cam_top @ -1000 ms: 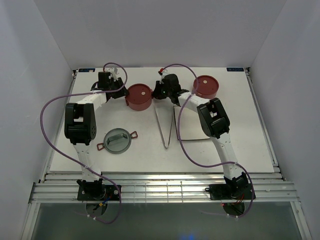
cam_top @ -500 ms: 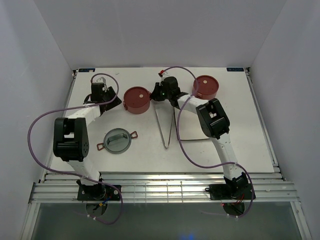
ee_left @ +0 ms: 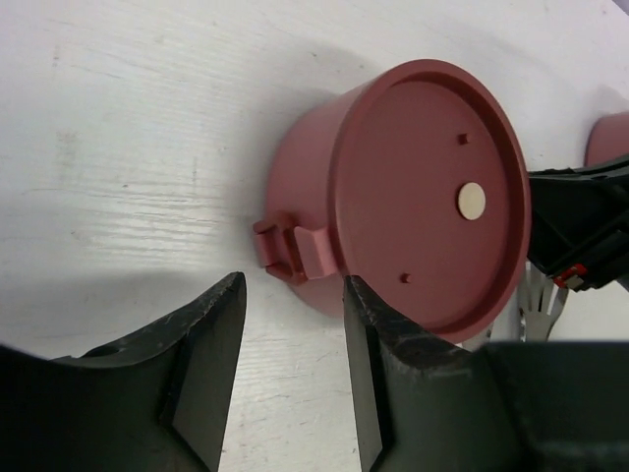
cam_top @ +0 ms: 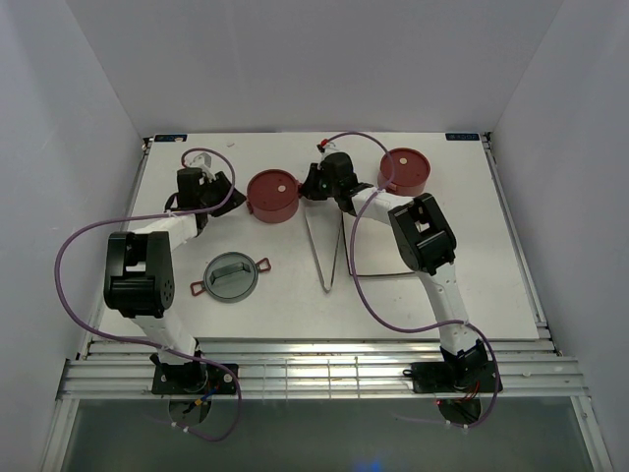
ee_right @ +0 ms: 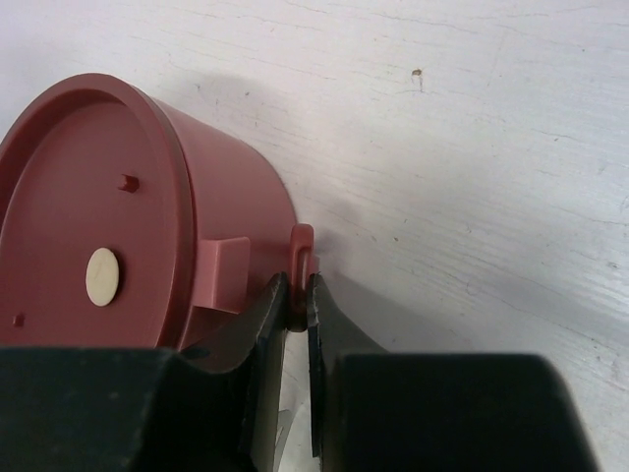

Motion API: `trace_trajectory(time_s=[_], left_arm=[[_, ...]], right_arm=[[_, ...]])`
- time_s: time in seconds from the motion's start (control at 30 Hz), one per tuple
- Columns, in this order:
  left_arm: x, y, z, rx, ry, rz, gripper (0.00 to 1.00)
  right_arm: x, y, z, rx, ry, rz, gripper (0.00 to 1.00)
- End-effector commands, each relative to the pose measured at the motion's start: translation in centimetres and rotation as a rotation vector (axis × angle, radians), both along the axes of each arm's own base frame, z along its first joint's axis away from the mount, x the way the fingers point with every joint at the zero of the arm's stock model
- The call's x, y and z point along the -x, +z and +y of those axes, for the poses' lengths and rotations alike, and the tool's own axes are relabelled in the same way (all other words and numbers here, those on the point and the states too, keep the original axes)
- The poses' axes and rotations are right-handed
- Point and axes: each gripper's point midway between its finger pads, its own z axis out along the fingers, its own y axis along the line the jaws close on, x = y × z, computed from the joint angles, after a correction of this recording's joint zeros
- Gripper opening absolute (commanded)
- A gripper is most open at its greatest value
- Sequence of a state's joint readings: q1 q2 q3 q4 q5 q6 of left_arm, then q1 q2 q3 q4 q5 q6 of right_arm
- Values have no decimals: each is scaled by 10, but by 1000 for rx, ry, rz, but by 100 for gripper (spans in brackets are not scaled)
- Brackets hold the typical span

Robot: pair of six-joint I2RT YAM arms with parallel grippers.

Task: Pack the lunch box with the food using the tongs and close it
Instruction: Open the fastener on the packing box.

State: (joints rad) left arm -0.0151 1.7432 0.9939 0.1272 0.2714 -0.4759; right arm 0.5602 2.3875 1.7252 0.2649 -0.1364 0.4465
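Closing stage, I judge: right jaws pinch the side tab [ee_right: 302, 243] of the lidded dusty-red round bowl [cam_top: 272, 194], left jaws parted, empty, beside it; next, stack it level

Left bowl [cam_top: 272, 195] stands behind cover [cam_top: 230, 276] and tongs [cam_top: 328, 279].

The top view looks down from behind onto the whole tabletop [cam_top: 491, 280]. Each wrist view sits close behind its fingers [ee_left: 201, 374], both facing one lidded red bowl [ee_left: 423, 197] from opposite sides.
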Motion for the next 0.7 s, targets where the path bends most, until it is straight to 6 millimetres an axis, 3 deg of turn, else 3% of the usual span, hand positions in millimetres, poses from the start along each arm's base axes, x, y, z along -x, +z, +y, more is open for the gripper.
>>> trace_trajectory(time_s=[0.0, 0.17, 0.2, 0.33, 0.67], left_arm=[[-2, 7, -13, 44, -81, -52, 54], [3, -1, -18, 87, -102, -44, 50], [1, -4, -3, 91, -68, -38, 49], [5, 0, 17, 120, 0, -63, 47], [4, -15, -4, 225, -126, -51, 49]], right_arm=[[-11, 40, -6, -44, -50, -60, 8], [-12, 36, -8, -51, -73, -38, 8], [-13, 36, -8, -52, -78, -34, 8], [-13, 31, -12, -38, -104, -13, 8], [-13, 31, -9, -73, -111, 6, 8]])
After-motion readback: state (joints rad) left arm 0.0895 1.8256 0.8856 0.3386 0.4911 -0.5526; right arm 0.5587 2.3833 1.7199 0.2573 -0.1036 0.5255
